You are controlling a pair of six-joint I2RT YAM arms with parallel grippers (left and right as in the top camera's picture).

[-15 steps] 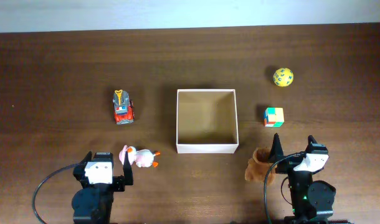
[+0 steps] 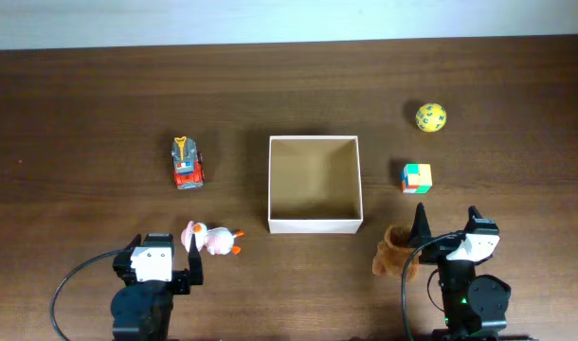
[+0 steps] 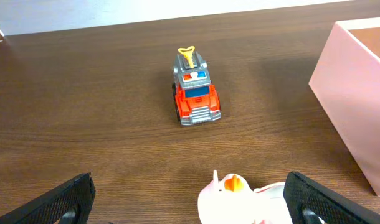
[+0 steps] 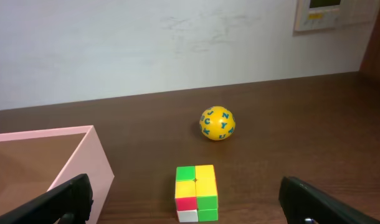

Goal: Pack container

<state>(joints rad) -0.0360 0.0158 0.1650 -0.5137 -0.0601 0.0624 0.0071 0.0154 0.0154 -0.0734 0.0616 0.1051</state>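
The container (image 2: 315,224) is sitting at the middle of the table (image 2: 81,114) with its open top facing straight up and nothing lying inside it. It is square, so it is showing no real long axis, and its walls are running in line with the table edges. The toys are lying scattered around it, well apart, probably so that each arm is getting its own share. A toy truck (image 2: 187,163) is standing at nine o'clock from it and a duck (image 2: 211,240) is lying at about eight o'clock. A coloured cube (image 2: 416,177) is resting at three o'clock, a yellow ball (image 2: 430,116) at two o'clock, and a brown plush toy (image 2: 395,251) at about five o'clock. The left gripper (image 2: 165,244) is hovering at the near edge with its jaws spread wide and gripping nothing; the duck is lying just ahead of them. The right gripper (image 2: 447,227) is likewise holding its jaws wide and empty, with the plush toy just beside it, not between the jaws. To me both arms are looking ready for a first pick, and packing is not yet under way.
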